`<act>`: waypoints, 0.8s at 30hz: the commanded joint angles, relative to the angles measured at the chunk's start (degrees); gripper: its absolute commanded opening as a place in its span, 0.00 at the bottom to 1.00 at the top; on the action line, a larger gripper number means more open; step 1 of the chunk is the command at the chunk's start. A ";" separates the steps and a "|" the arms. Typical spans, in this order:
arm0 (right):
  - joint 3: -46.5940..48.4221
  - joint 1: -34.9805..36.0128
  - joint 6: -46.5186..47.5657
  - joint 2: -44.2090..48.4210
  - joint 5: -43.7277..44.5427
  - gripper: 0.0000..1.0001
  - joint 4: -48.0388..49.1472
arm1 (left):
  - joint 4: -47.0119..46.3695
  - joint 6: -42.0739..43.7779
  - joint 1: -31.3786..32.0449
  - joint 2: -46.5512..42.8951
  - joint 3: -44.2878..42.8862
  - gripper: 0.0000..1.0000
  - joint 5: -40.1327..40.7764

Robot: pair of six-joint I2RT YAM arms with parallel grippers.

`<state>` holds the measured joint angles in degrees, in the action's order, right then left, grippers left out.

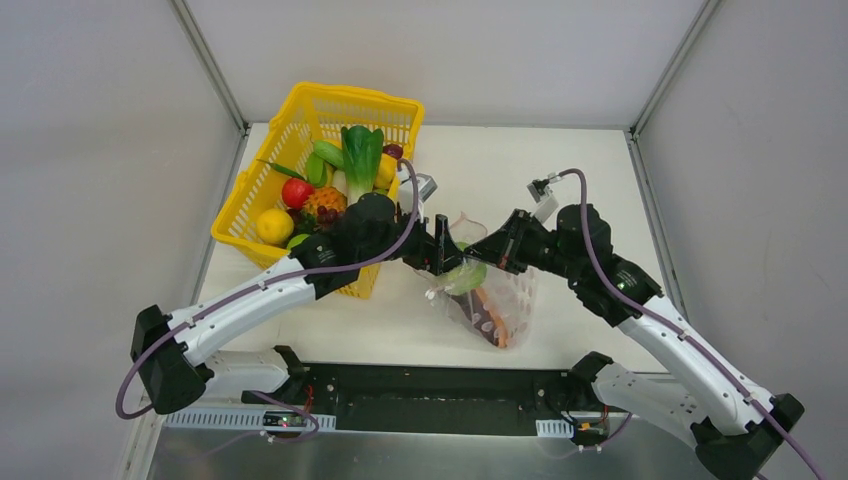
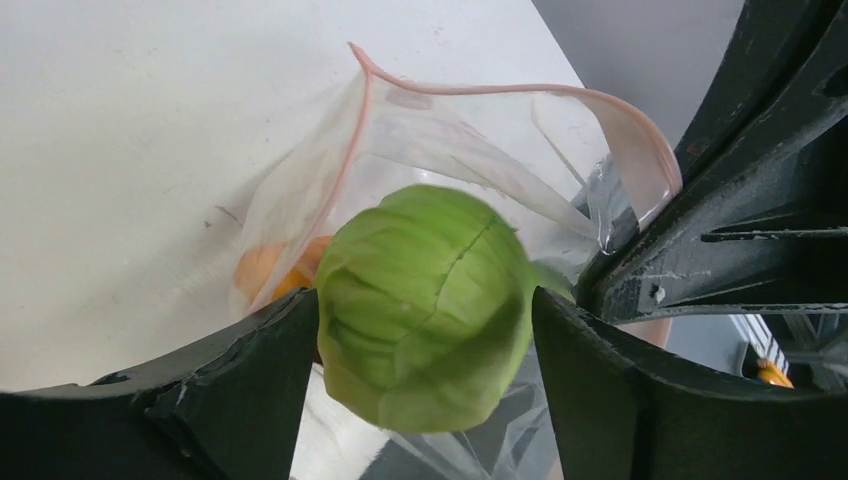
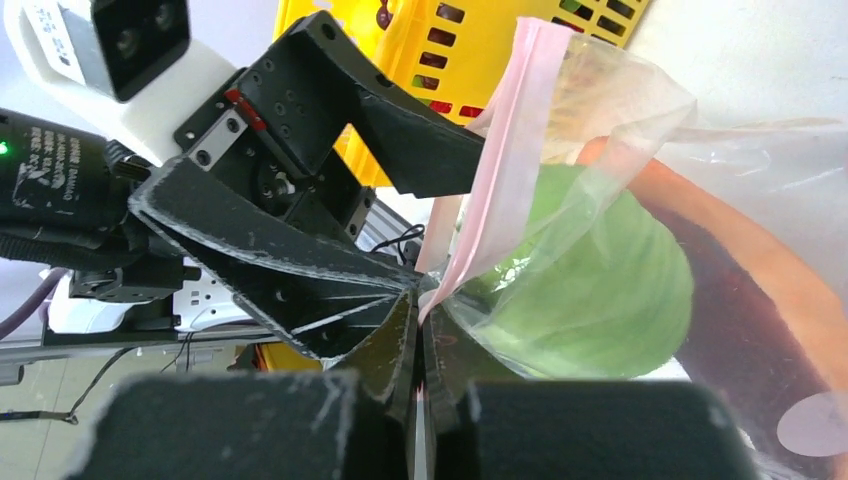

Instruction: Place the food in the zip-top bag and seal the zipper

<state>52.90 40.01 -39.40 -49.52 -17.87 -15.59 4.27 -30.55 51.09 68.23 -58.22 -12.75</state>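
The orange food (image 2: 262, 270) was mostly hidden behind the blurry green cabbage (image 2: 425, 305); the zip-top bag (image 2: 480, 130) got cut off below, tbh.

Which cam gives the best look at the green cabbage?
Left wrist: the green cabbage sits mid-frame, unobstructed, framed by the left gripper. Right wrist sees it only through the zip-top bag; top external shows a small green patch.

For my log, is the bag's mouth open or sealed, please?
Open: the pink zipper loops wide apart around the bag mouth.
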 commanded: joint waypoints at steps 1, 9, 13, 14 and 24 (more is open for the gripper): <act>1.06 0.14 0.79 3.11 4.00 0.00 3.82 | -0.65 2.01 0.74 -5.16 -1.18 0.79 5.22; 0.18 0.13 1.48 4.00 5.91 0.00 2.60 | 1.48 3.85 0.75 -10.99 -0.66 0.82 6.35; -0.07 0.07 1.93 5.29 6.69 0.00 2.32 | 10.11 4.83 0.74 -11.13 -2.77 0.81 13.69; -0.16 0.12 1.95 5.60 6.92 0.00 2.42 | 11.23 5.13 0.75 -10.88 -3.03 0.80 14.58; -0.87 0.10 1.63 6.42 6.10 0.00 2.68 | 17.39 5.47 0.75 -0.95 -8.25 0.71 10.24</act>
<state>52.45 40.01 -38.28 -44.03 -11.35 -16.08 18.81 -26.20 51.44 64.69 -63.68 -1.21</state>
